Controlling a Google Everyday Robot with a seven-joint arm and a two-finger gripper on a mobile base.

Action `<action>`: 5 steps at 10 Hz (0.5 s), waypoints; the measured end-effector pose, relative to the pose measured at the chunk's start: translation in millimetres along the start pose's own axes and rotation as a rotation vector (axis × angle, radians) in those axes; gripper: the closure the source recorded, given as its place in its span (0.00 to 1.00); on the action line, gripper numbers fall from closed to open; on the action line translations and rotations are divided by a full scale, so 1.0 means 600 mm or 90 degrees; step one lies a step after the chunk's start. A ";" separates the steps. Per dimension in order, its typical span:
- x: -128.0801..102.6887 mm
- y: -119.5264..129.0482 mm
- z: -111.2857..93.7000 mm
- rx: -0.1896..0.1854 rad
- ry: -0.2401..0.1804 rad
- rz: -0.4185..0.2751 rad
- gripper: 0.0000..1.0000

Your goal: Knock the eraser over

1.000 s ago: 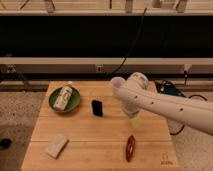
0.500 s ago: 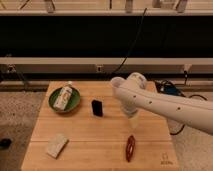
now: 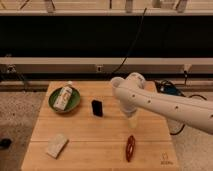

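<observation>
Movement is almost nil this past second: my gripper (image 3: 131,119), open or closed I cannot tell, hangs under my arm (image 3: 150,100) near the eraser (image 3: 97,107), which stands upright mid-table (image 3: 90,145), untouched.

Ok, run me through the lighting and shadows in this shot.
Camera view: the wooden table is evenly lit with no glare; the backdrop above it is a dark band. Camera view: the black eraser shows no surface detail; the white arm is brightest, its end effector hanging beneath it, right of the eraser.
</observation>
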 end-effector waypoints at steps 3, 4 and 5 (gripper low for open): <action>-0.004 -0.011 0.008 0.000 -0.005 -0.010 0.46; -0.004 -0.012 0.010 0.000 -0.005 -0.012 0.45; -0.005 -0.015 0.012 0.000 -0.007 -0.016 0.42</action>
